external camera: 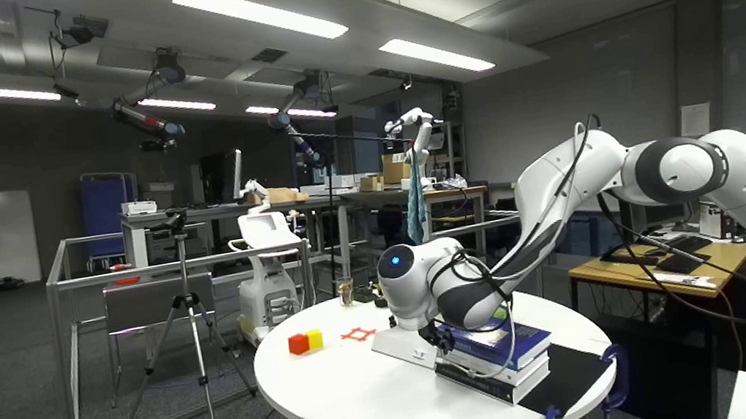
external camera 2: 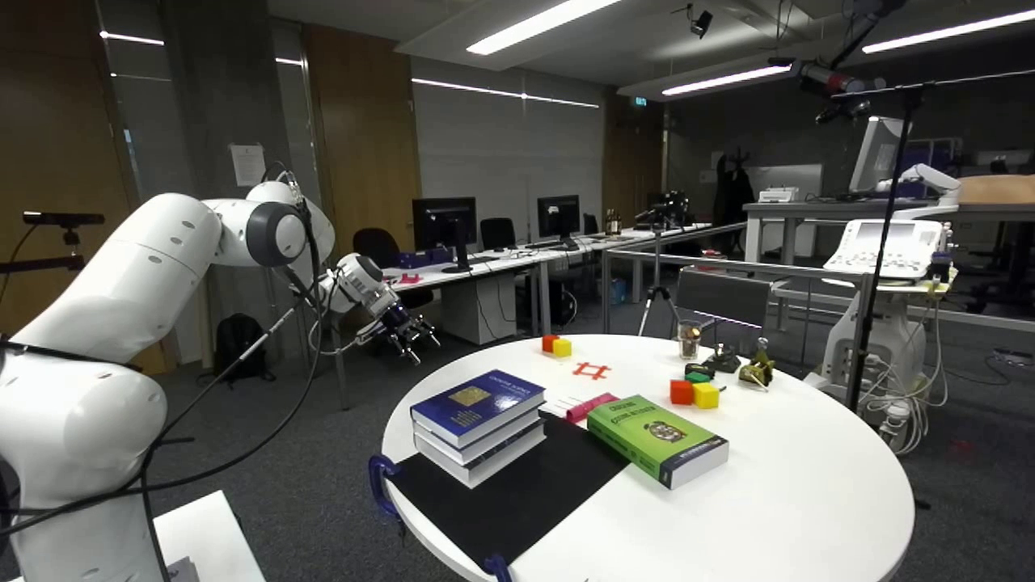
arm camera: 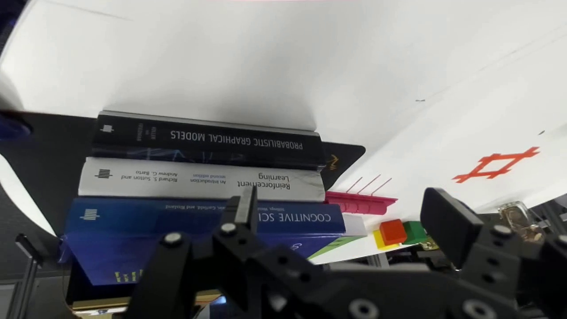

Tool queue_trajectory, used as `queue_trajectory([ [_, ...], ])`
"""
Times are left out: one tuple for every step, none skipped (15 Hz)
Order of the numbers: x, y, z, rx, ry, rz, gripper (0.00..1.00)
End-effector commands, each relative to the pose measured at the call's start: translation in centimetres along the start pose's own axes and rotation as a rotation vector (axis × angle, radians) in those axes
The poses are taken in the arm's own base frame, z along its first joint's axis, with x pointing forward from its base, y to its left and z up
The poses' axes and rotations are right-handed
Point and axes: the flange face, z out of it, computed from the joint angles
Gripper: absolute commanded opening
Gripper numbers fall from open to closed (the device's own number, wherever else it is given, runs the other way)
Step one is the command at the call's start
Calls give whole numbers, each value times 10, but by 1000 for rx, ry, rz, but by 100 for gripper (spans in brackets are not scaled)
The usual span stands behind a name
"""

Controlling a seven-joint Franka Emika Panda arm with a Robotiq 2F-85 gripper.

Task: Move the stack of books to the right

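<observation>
The stack of books lies flat in both exterior views (external camera: 495, 357) (external camera 2: 477, 424), partly on a black mat (external camera 2: 517, 501). Its top book is dark blue with a greenish patch, the middle one white, the bottom one black. In the wrist view the stack (arm camera: 199, 181) shows its spines. My gripper (external camera 2: 426, 350) is open and empty, apart from the stack on its spine side. In the wrist view the gripper (arm camera: 341, 212) has one finger in front of the blue and white spines, the other beyond the stack's end. In an exterior view the gripper (external camera: 439, 338) overlaps the stack.
A green book (external camera 2: 659, 440) lies beside the stack, with a pink piece (external camera 2: 592, 406) close by. Red and yellow blocks (external camera 2: 693, 394), a red frame shape (external camera 2: 593, 370) and a glass (external camera 2: 689, 339) stand farther back. Blue clamps (external camera 2: 382, 485) grip the table edge.
</observation>
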Motion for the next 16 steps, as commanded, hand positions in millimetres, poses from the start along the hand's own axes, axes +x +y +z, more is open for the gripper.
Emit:
queue_trajectory([
  [-6,-9,-4,-34,13,68,100],
  [-8,-9,-7,-35,4,64,100],
  [-10,-9,-9,-42,-14,63,100],
  [-10,-5,0,-22,-11,40,100],
  [-12,-6,-1,-24,-18,43,100],
  [-14,-6,-2,-23,-21,43,100],
  [-15,-6,-3,-22,-22,42,100],
  [-15,-6,-3,-22,-22,42,100],
  [-16,-6,-3,-22,-22,42,100],
  [-16,-6,-3,-22,-22,42,100],
  [-15,-6,-3,-22,-22,42,100],
  [-15,-6,-3,-22,-22,42,100],
  [-16,-6,-3,-22,-23,42,100],
  [-16,-6,-3,-22,-23,42,100],
  [-16,-6,-3,-22,-23,42,100],
  [-16,-6,-3,-22,-23,42,100],
])
